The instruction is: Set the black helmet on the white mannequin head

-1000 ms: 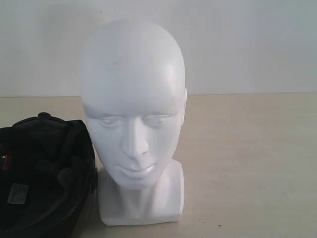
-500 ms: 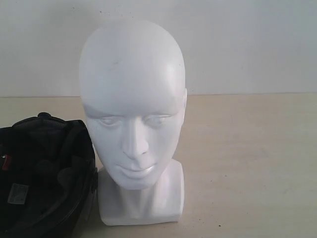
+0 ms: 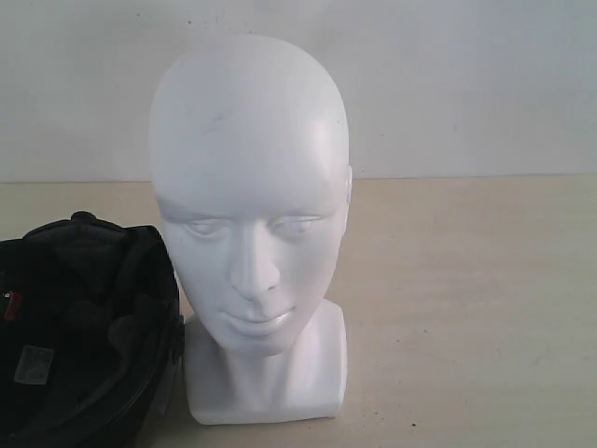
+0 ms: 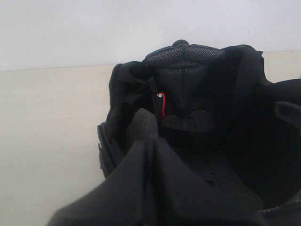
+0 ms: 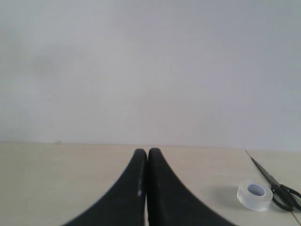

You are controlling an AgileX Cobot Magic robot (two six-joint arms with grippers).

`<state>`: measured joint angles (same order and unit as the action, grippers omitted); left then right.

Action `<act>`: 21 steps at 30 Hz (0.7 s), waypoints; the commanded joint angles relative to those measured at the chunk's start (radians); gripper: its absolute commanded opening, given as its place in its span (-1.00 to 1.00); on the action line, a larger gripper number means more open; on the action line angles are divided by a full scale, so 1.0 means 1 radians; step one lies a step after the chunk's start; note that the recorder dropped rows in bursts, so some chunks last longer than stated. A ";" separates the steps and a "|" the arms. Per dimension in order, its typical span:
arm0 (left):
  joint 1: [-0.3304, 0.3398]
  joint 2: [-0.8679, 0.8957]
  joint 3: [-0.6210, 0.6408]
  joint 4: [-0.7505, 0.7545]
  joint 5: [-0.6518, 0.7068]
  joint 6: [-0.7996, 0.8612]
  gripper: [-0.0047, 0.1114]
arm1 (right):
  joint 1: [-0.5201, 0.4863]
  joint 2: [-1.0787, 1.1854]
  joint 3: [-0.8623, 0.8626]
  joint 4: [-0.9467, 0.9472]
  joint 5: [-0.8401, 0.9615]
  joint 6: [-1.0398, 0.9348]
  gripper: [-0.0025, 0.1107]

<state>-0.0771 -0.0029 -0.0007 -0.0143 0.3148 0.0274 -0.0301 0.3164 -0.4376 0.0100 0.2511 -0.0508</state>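
You see the white mannequin head [image 3: 250, 215] standing upright mid-table [image 3: 466, 299]. The black helmet [image 3: 84, 327] lies just beside it on the L side, open side up, soft lining showing. Your left gripper [image 4: 142, 123] has fingers pressed together, tips at the helmet's inner edge, next to a small red tab [image 4: 162, 106]. Can't tell if they pinch any lining. Your right gripper [image 5: 147, 153] has fingers together too, holding nothing, w/ a tape roll [image 5: 254, 194] & scissors [image 5: 274, 183] near.

Nothing has visibly moved in the exterior view; the black helmet [image 3: 84, 327] and white mannequin head [image 3: 247, 187] sit unshifted.
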 commanded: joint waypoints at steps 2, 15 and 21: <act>-0.003 0.003 0.001 0.000 -0.008 -0.013 -0.84 | 0.001 0.048 -0.015 0.007 0.001 -0.007 -0.96; -0.003 0.003 0.001 0.000 -0.008 -0.013 -0.84 | 0.001 0.021 -0.013 0.007 0.001 -0.007 -0.96; -0.003 0.003 0.001 0.000 -0.008 -0.013 -0.84 | 0.001 -0.092 -0.013 0.011 0.011 -0.007 -0.96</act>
<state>-0.0771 -0.0029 -0.0007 -0.0143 0.3148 0.0274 -0.0301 0.2753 -0.4453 0.0157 0.2559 -0.0508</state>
